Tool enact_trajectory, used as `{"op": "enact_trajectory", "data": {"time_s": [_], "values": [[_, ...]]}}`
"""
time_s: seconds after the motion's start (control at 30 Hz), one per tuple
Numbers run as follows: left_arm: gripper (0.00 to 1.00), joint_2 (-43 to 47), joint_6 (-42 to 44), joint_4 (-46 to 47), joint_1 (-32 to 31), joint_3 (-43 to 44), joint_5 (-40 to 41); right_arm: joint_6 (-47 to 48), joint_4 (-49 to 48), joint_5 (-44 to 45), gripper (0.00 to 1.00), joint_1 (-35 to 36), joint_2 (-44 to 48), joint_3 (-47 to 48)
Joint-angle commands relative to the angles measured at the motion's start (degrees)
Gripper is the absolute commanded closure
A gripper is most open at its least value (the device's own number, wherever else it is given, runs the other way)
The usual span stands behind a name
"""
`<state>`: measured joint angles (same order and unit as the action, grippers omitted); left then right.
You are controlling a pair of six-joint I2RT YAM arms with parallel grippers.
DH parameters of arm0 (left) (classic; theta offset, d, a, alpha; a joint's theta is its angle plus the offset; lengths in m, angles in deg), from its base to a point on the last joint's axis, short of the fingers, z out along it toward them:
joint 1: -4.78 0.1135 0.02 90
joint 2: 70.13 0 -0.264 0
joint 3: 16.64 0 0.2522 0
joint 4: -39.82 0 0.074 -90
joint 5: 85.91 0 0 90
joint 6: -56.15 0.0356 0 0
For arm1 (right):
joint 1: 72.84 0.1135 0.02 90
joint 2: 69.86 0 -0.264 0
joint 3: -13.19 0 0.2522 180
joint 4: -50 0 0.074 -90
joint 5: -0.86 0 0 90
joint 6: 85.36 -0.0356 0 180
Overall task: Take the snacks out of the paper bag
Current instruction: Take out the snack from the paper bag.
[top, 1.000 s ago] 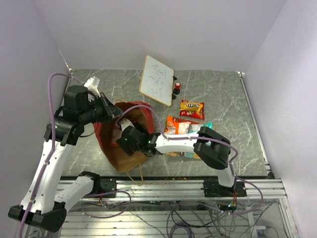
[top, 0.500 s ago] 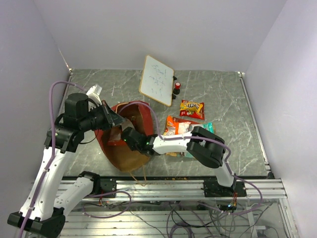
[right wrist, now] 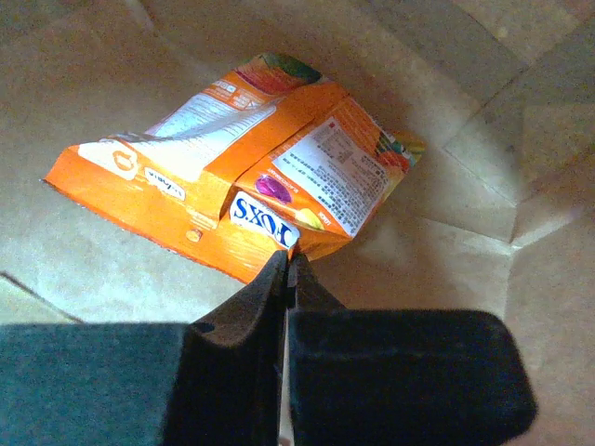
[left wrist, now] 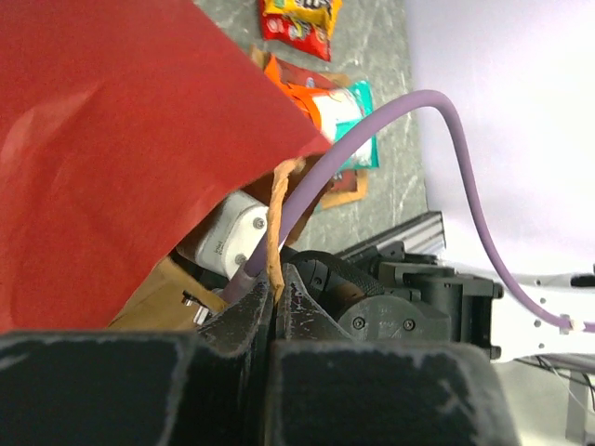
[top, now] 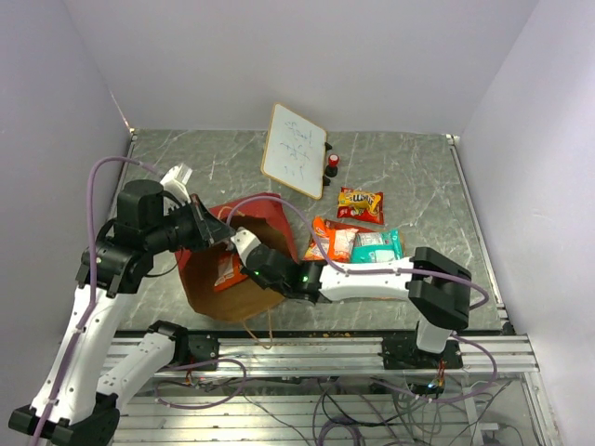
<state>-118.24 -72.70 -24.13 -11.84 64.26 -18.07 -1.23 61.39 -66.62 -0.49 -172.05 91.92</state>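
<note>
Step in hand: extract the one pkt visible inside the bag. R gripper (right wrist: 286, 271) is deep inside the paper bag (top: 216, 295), fingers closed on the near edge of an orange snack packet (right wrist: 223, 177) that lies flat on the kraft inner wall. The pinch covers only a thin edge, so the hold is judged marginal. Withdraw slowly along the bag axis toward the mouth, with no wrist twist.

L gripper (left wrist: 274, 295) is clamped on the tan loop handle (left wrist: 275, 223), lifting the red upper wall so the mouth gapes. Hold it steady during withdrawal.

Obstructions: the purple cable (left wrist: 390, 121) crosses the mouth just beside the handle and may snag.

Drop zone right of the bag already holds:
- orange pkt (top: 328, 237)
- teal-white pkt (top: 376, 245)
- yellow-brown pkt (top: 360, 203), farther back

The whiteboard (top: 296, 149) and small bottles (top: 332, 164) stand well apart at the rear, so no interference is expected.
</note>
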Motion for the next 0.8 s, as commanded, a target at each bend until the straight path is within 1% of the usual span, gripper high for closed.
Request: {"op": "enact_trajectory", "data": {"time_s": [0.0,0.13,0.27,0.4,0.6,0.77], "values": [[0.93,0.5,1.3,1.3,0.8,-0.3,4.0,3.1,-6.8,1.6,1.00,3.1,6.9,-2.4],[0.93,1.7,1.5,1.9,0.8,-1.2,3.8,4.6,-7.0,3.1,1.00,4.2,9.3,-1.8],[0.93,3.3,2.3,1.2,0.8,-2.0,5.5,7.2,-5.7,4.4,1.00,6.0,11.9,0.2],[0.93,3.2,1.8,1.2,0.9,-1.5,6.6,8.2,-4.8,5.3,1.00,7.7,15.3,-0.2],[0.93,-2.1,1.7,-1.2,0.8,3.2,9.4,8.4,-1.8,7.4,1.00,8.8,19.9,-0.8],[0.93,-6.3,-0.5,-1.6,0.8,7.1,11.4,9.8,-3.6,8.7,1.00,8.8,22.6,-2.5]]}}
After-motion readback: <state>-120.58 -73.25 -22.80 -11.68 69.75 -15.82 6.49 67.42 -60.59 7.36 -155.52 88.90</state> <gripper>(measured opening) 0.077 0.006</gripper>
